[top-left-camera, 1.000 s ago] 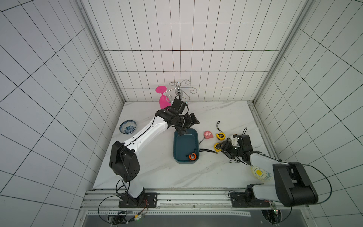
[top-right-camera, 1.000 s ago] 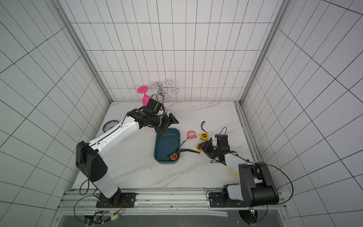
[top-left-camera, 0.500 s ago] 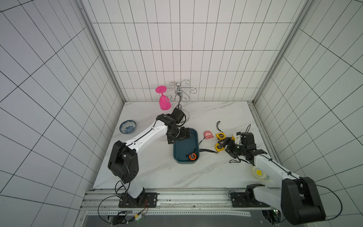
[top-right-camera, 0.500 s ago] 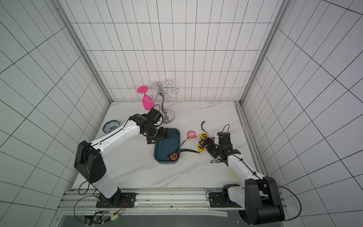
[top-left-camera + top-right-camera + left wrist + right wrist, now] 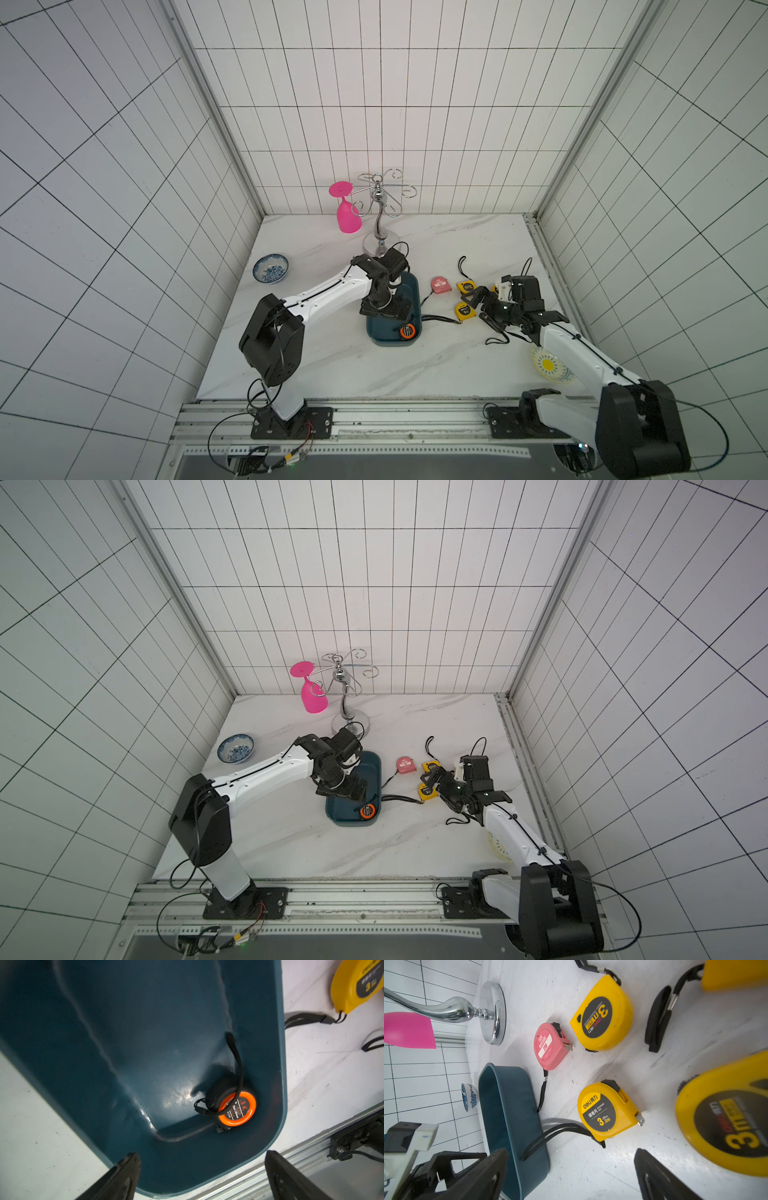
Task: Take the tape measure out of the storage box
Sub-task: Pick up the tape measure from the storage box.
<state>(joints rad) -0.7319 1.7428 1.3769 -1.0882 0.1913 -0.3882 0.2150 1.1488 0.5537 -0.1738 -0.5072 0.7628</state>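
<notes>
Clearly the step in hand is the reach for the last tape measure in the storage box (image 5: 414, 291). The left hand (image 5: 200, 1159) hangs over the box with its jaws spread wide and nothing between them. The right hand (image 5: 571, 1153) is just as wide open and empty, low over the table (image 5: 332, 365) to the right of the box.

Four yellow tape measures and a pink one (image 5: 550, 1047) lie on the table near that right hand, outside the box; one yellow tape measure (image 5: 606, 1111) has its black strap running up to the box's outer wall.

The orange-and-black tape measure (image 5: 236, 1108) is the only thing inside. It lies flat on the box floor, face up, tucked into the box corner nearest the table's front edge and right side, touching or nearly touching the walls there. Its black strap (image 5: 234, 1053) crosses the orange ring and trails away along the floor beside the right-hand wall.

In both top views the left hand sits above the box's middle, so the tape measure (image 5: 407, 331) lies apart from it, off toward the table's front edge and a little to the right. How high the fingertips stand above the floor I cannot tell.

My reading is that the next move calls for shifting the left hand toward that corner, lowering it and closing across the round body. The walls there leave little room for one finger, so the approach may need to come from the open side of the corner. The loose strap could catch or get pinched instead of the case.
</notes>
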